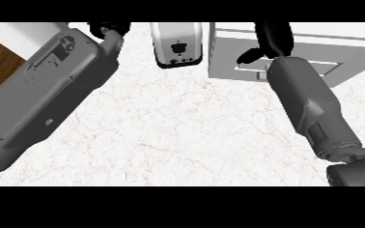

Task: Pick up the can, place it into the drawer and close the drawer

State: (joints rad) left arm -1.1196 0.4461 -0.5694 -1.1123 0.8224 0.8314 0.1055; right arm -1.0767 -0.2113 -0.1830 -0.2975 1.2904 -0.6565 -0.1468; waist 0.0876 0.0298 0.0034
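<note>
Worktop: white marbled stone worktop (178,125), bare across the middle of the head view.
Left forearm: grey, runs diagonally to the upper left; the black left hand (108,29) sits at the top edge, mostly cut off, so I cannot tell how its fingers stand.
Right forearm: grey, reaches up over the light grey box-shaped drawer unit (228,63).
Appliance: white and grey toaster-like appliance (176,46), just left of the drawer unit.
Right hand: black right hand (273,41) over the drawer unit, fingers curled; whether they enclose anything cannot be told.
Can: not visible anywhere.
Step (judgement): placing into or closing the drawer.
Next: confirm the can is inside, then push the drawer front home.
</note>
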